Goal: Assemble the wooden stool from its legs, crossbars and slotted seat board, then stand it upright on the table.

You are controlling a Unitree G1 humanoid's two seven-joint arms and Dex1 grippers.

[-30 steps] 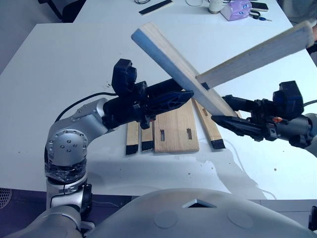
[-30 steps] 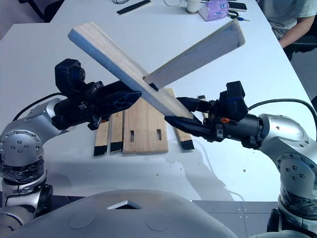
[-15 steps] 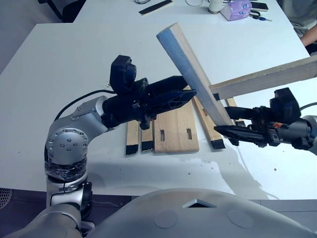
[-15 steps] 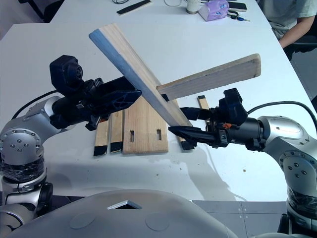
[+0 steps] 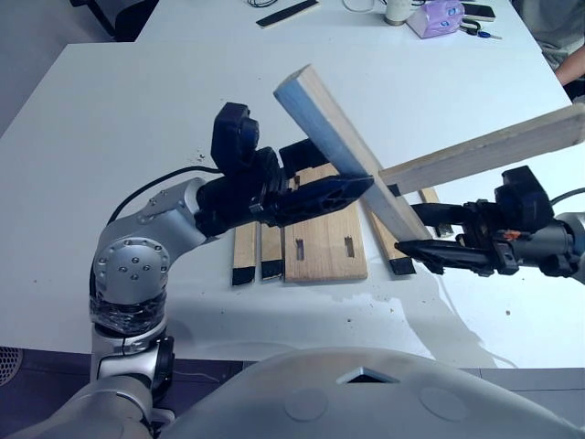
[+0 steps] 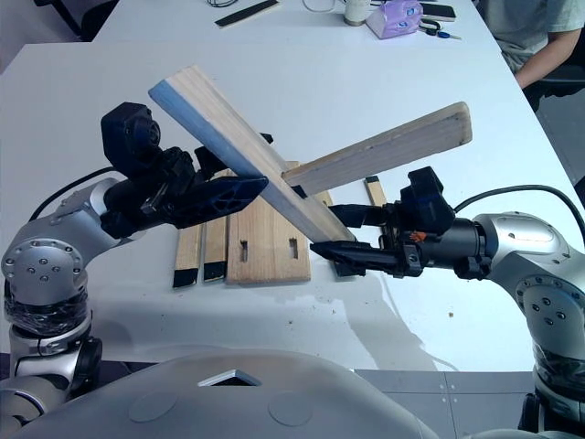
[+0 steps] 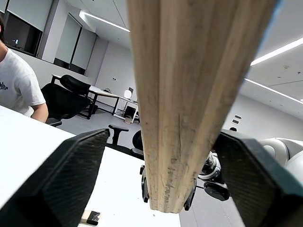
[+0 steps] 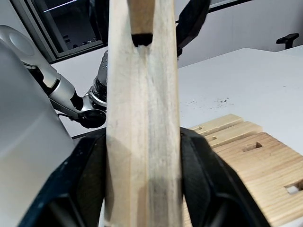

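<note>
A long wooden leg [image 5: 334, 146] slants up over the table, and a crossbar [image 5: 484, 151] plugged into its slot juts out to the right. My right gripper [image 5: 411, 229] is shut on the leg's lower end; in the right wrist view its fingers [image 8: 90, 189] press both sides of the leg [image 8: 142, 118]. My left gripper [image 5: 334, 174] straddles the leg's middle, open. Its fingers [image 7: 71, 175] stand clear of the leg [image 7: 175, 94] on either side. Under the arms, the slotted seat board [image 5: 324, 242] lies flat on the table.
Two loose black-tipped legs [image 5: 256, 258] lie left of the seat board, another leg [image 5: 388, 247] lies to its right, and a short piece [image 6: 373, 190] sits farther right. A purple pack [image 5: 439, 16] and a black strip [image 5: 288, 13] lie at the far edge.
The leg has swung steeper and the crossbar has dropped to a flatter angle. My left gripper has opened wider at the leg. The right gripper has kept its hold.
</note>
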